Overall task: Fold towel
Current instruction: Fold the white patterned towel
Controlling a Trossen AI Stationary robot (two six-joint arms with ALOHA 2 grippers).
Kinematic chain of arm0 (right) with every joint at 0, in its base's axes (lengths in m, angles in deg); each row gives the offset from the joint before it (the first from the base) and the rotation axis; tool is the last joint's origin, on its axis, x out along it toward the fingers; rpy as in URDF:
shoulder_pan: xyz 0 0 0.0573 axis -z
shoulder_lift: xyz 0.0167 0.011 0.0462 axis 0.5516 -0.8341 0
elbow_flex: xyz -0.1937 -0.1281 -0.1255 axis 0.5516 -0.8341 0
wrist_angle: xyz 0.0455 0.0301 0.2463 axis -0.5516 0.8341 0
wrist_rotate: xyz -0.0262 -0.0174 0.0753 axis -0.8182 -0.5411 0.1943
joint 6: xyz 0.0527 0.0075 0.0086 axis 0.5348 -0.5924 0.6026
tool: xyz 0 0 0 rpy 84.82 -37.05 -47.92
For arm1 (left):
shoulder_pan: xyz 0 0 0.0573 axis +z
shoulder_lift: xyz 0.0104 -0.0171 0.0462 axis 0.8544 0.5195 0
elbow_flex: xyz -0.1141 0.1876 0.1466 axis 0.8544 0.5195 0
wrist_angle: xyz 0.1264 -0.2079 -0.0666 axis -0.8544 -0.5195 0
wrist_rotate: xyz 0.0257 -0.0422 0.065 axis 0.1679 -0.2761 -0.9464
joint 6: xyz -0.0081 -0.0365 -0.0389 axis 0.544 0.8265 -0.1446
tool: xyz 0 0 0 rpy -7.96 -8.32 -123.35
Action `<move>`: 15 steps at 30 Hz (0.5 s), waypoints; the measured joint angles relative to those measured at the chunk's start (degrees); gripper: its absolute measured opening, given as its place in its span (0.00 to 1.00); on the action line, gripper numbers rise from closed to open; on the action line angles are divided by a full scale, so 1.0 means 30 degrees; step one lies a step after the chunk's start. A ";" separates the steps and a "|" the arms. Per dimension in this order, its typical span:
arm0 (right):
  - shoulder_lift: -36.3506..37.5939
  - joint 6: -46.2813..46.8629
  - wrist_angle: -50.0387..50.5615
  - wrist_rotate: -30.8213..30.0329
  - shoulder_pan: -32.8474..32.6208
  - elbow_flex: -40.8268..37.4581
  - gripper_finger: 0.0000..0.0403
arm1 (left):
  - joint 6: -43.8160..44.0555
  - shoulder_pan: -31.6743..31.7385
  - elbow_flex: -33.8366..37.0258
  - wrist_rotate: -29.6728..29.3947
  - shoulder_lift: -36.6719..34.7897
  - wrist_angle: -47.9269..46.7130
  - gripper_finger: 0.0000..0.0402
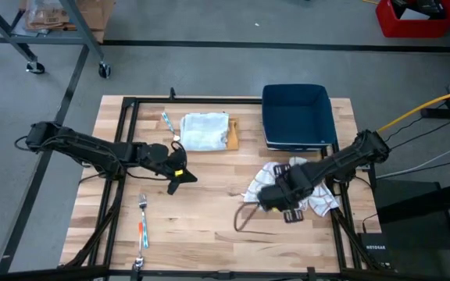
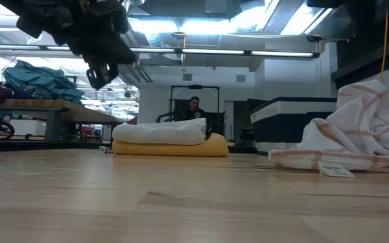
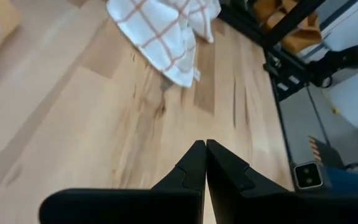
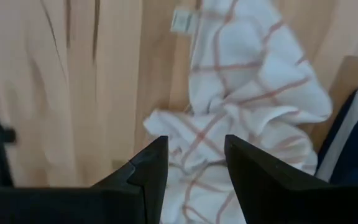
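Note:
A white towel with thin orange checks (image 1: 312,200) lies crumpled in a heap on the wooden table near its right edge; it also shows in the low view (image 2: 356,135) and the left wrist view (image 3: 166,31). My right gripper (image 1: 283,201) hangs over the heap's left part, pointing down. Its fingers are open, and in the right wrist view (image 4: 194,162) they stand above the towel (image 4: 260,81) without touching it. My left gripper (image 1: 180,176) is shut and empty above the table's middle left, pointing toward the towel (image 3: 205,155). It is well clear of the tabletop (image 2: 100,75).
A folded pale towel on a yellow one (image 1: 207,131) lies at the far middle. A dark blue bin (image 1: 297,115) stands right of them. A fork (image 1: 141,222) lies near the left front, a small tool (image 1: 166,121) beside the folded stack. A dark cable loop (image 1: 243,218) hangs from my right arm.

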 joint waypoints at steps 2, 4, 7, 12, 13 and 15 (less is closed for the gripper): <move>-0.0015 -0.0161 -0.0066 -0.0198 -0.0566 -0.0774 0.41 | 0.0007 -0.0082 0.0000 -0.0007 0.0289 -0.0049 0.01; -0.0015 -0.0193 -0.0368 -0.0341 -0.1031 -0.1610 0.41 | 0.0007 -0.0166 0.0000 -0.0007 0.0498 -0.0022 0.01; -0.0015 -0.0212 -0.1330 -0.0428 -0.1497 -0.2808 0.41 | 0.0007 -0.0220 0.0000 -0.0001 0.0710 -0.0023 0.01; -0.0015 -0.0689 -0.3403 -0.0494 -0.1665 -0.4765 0.41 | 0.0007 -0.0205 0.0000 -0.0075 0.0782 -0.0019 0.01; -0.0015 -0.0710 -0.3650 -0.0524 -0.1618 -0.5120 0.41 | 0.0007 -0.0205 0.0000 -0.0124 0.0782 -0.0005 0.01; -0.0015 -0.0717 -0.3998 -0.0681 -0.1610 -0.5815 0.41 | 0.0120 -0.0205 0.0000 -0.0130 0.0782 0.0001 0.01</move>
